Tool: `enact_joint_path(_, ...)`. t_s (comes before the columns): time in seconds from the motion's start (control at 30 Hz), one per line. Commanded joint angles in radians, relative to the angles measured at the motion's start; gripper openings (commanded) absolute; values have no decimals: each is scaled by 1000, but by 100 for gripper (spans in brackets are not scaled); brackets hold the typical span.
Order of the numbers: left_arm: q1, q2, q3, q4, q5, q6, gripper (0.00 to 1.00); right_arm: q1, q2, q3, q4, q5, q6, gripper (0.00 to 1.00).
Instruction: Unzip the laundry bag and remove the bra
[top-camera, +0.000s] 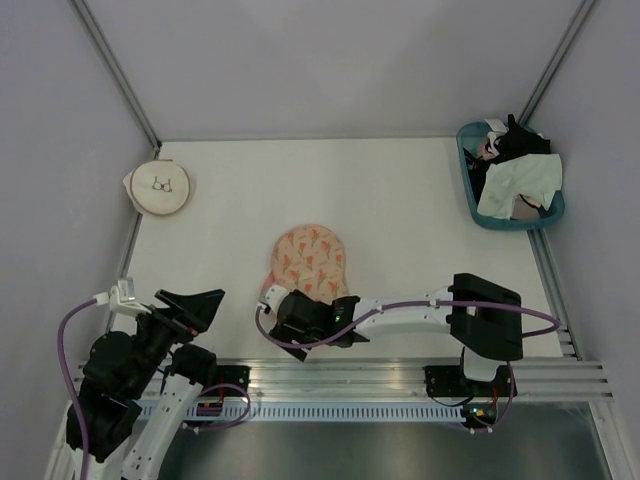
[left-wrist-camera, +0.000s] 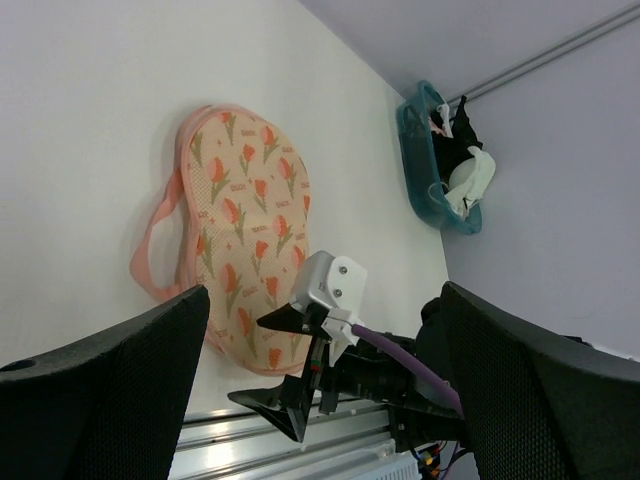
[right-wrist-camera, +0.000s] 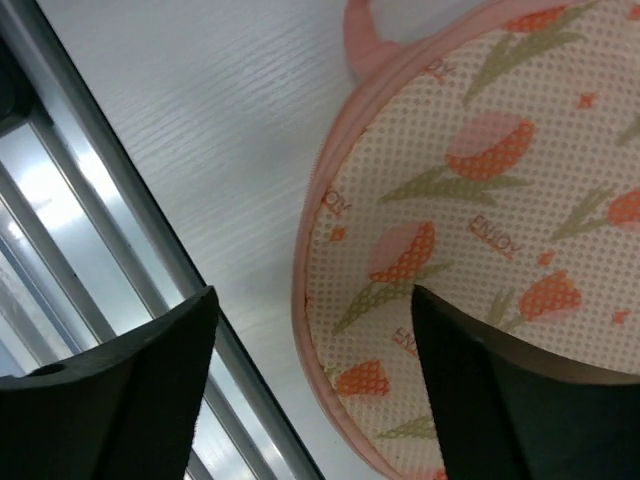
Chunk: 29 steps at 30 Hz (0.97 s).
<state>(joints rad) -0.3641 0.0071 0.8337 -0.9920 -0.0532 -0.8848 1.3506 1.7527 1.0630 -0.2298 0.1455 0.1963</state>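
Laundry bag (top-camera: 308, 262): flat, mid-worktop (top-camera: 400, 230). Bra (top-camera: 517, 180): not in view. Your right jaws: released, straddling the bag's near rim. Your left jaws: released, apart from the bag.

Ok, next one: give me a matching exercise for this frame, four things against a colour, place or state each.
Things:
1. bag
2. round pouch
3. basket
4. right tool

Descriptions:
a. teal, far right, holding garments
b. open, at the bag's near rim
c. cream, far left, with a bra drawing on it
d. peach with an orange print, lying flat in the centre

Pairs: 1-d, 2-c, 3-a, 4-b
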Motion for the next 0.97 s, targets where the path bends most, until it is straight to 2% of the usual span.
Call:
enact_joint_path(0.0, -1, -75, 2, 15, 6, -14, 99, -5, -94, -17, 12, 92, 60, 87)
enact_joint_path(0.03, 1, -75, -5, 21, 12, -14, 100, -5, -166, -26, 18, 106, 72, 98)
enact_joint_path(0.13, 1, -75, -27, 47, 49, -2, 100, -5, -325, -70, 34, 158, 123, 98)
enact_joint_path(0.17, 1, -73, -33, 55, 49, 0, 100, -5, -359, -84, 23, 219, 143, 98)
enact_joint_path(0.4, 1, -70, -134, 148, 208, 12, 100, -5, -649, -193, -169, 439, 400, 98)
enact_joint_path(0.5, 1, -70, -198, 202, 246, 26, 100, -5, -865, -264, -230, 471, 514, 98)
enact_joint_path(0.7, 1, -70, -280, 302, 308, 26, 100, -5, -1177, -360, -267, 456, 560, 98)
enact_joint_path(0.8, 2, -68, -278, 331, 311, 49, 100, -5, -1236, -376, -260, 451, 545, 98)
enact_joint_path(0.93, 2, -67, -265, 343, 312, 67, 100, -5, -1205, -379, -235, 454, 522, 98)
